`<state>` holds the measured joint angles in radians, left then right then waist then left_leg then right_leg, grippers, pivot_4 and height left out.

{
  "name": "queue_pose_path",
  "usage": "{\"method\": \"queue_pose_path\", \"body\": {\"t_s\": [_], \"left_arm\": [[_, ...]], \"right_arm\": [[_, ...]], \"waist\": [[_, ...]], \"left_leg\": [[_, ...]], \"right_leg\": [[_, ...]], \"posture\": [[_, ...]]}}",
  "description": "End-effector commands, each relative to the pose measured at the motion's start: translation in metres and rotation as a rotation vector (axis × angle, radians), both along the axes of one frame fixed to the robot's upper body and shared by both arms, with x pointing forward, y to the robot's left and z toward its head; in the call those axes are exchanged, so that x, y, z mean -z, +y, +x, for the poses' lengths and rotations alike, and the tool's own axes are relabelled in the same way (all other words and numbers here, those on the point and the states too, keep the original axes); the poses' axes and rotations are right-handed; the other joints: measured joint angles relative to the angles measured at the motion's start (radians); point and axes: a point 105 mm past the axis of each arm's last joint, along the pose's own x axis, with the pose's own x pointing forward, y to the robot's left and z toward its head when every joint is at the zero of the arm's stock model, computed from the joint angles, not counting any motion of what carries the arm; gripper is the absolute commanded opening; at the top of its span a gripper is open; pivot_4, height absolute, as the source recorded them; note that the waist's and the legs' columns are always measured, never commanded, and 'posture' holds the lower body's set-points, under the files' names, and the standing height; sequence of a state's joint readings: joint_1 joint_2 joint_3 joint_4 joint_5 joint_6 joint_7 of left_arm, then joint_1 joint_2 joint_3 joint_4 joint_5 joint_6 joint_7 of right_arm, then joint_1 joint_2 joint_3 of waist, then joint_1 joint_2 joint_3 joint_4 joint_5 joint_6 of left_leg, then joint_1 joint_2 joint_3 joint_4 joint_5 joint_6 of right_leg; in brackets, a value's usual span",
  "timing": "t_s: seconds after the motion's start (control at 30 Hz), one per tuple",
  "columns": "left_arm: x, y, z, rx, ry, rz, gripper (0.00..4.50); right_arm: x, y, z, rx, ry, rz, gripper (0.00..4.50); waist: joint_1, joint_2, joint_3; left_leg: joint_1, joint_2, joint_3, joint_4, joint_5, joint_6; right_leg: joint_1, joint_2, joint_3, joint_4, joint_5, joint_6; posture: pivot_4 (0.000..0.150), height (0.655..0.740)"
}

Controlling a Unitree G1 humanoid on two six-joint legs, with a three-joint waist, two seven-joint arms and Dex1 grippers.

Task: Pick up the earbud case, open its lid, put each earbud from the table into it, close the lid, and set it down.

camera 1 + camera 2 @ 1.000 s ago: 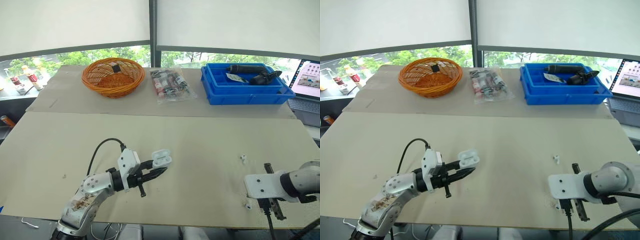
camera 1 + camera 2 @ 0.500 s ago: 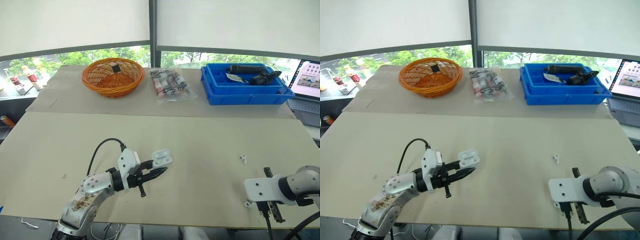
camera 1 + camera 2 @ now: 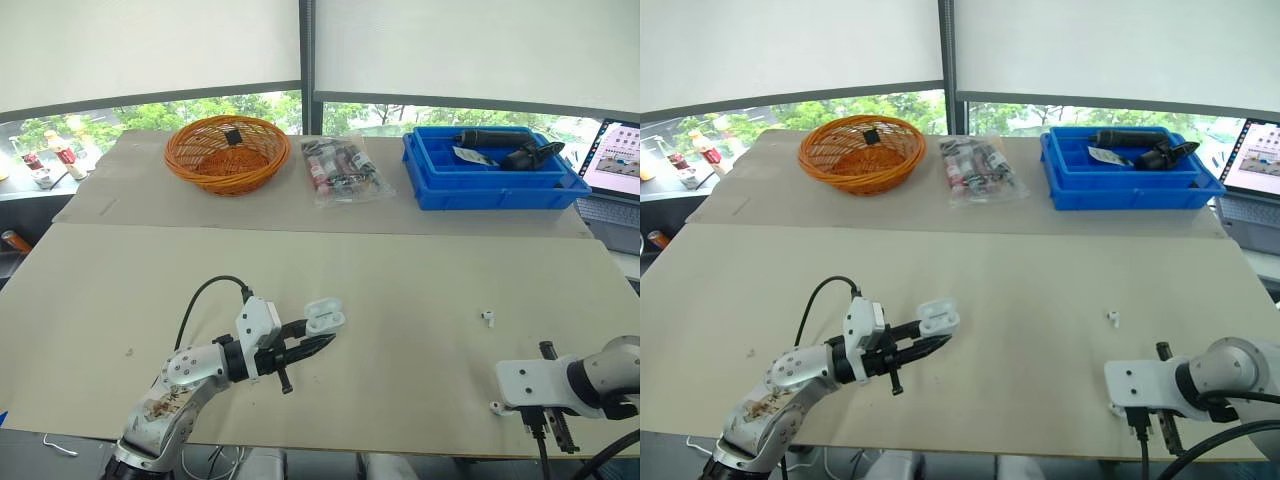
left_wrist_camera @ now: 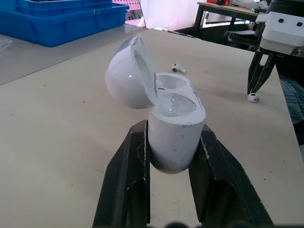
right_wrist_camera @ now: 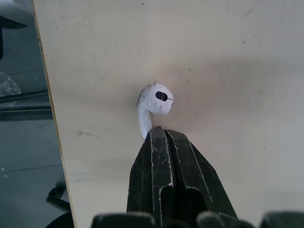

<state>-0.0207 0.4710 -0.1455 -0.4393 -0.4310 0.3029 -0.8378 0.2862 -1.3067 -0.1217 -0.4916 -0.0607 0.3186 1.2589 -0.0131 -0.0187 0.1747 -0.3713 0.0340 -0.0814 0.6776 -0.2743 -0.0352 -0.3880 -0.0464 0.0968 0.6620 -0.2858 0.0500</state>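
Earbud case (image 4: pixel 173 135) is held just above a wide pale tabletop (image 3: pixel 400 265) toward its near left, clamped by its lower body between the two fingers of the left hand (image 3: pixel 316 333). Along the far edge stand a blue bin (image 3: pixel 490 192) holding dark tools that are hard to make out, an orange wicker basket (image 3: pixel 225 183) with a small black item inside, and a clear packet (image 3: pixel 340 172) between them. A laptop (image 3: pixel 622 160) is cut off by the right border.

In the left wrist view the case stands upright with its lid swung back and both wells showing. The right hand (image 5: pixel 159 134) hangs at the near right edge, its fingers pressed together on nothing. One earbud (image 5: pixel 154 100) lies flat on the tabletop right at those fingertips; its stem seems to touch one finger, though the finger hides the very end. The second earbud (image 3: pixel 487 318) lies farther in, well apart from both hands.
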Motion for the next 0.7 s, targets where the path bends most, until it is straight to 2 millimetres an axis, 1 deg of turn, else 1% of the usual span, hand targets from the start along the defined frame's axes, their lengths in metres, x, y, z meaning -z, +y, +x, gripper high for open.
{"method": "queue_pose_path", "body": {"t_s": [0.03,0.1,0.27,0.37,0.47,0.7], "left_arm": [[-0.011,-0.002,-0.002,0.015,-0.057,-0.015,0.59],[-0.010,-0.002,-0.002,0.016,-0.057,-0.012,0.59],[-0.009,-0.002,-0.003,0.021,-0.057,-0.009,0.59],[-0.008,-0.004,-0.004,0.024,-0.056,-0.011,0.59],[-0.008,-0.005,-0.004,0.025,-0.057,-0.012,0.59],[-0.007,-0.006,-0.004,0.022,-0.059,-0.009,0.59]], "right_arm": [[-0.023,-0.001,0.012,0.021,-0.078,0.006,0.00],[-0.032,-0.003,0.013,0.026,-0.088,0.007,0.00],[-0.042,0.012,-0.001,0.003,-0.009,0.043,1.56],[-0.038,0.023,-0.005,-0.026,0.006,0.025,2.63],[-0.032,0.029,-0.006,-0.034,0.014,0.019,2.68],[-0.019,0.031,0.003,-0.057,-0.006,-0.025,2.68]], "waist": [[0.000,0.000,0.000],[-0.001,0.000,0.000],[-0.001,0.000,0.000],[-0.001,0.000,0.000],[-0.001,0.000,0.000],[-0.001,0.000,0.000]], "left_leg": [[0.000,0.000,0.000,0.000,0.000,0.000],[0.000,0.000,0.000,0.000,0.000,0.000],[0.000,0.000,0.000,0.000,0.000,0.000],[0.000,0.000,0.000,0.000,0.000,0.000],[0.000,0.000,0.000,0.000,0.000,0.000],[0.000,0.000,0.000,0.000,0.000,0.000]], "right_leg": [[0.000,0.000,0.000,0.000,0.000,0.000],[0.000,0.000,0.000,0.000,0.000,0.000],[0.000,0.000,0.000,0.000,0.000,0.000],[0.000,0.000,0.000,0.000,0.000,0.000],[0.000,0.000,0.000,0.000,0.000,0.000],[0.000,0.000,0.000,0.000,0.000,0.000]], "posture": [[0.150,0.7114],[0.150,0.7114],[0.150,0.7114],[0.150,0.7114],[0.150,0.7114],[0.150,0.7114]]}}
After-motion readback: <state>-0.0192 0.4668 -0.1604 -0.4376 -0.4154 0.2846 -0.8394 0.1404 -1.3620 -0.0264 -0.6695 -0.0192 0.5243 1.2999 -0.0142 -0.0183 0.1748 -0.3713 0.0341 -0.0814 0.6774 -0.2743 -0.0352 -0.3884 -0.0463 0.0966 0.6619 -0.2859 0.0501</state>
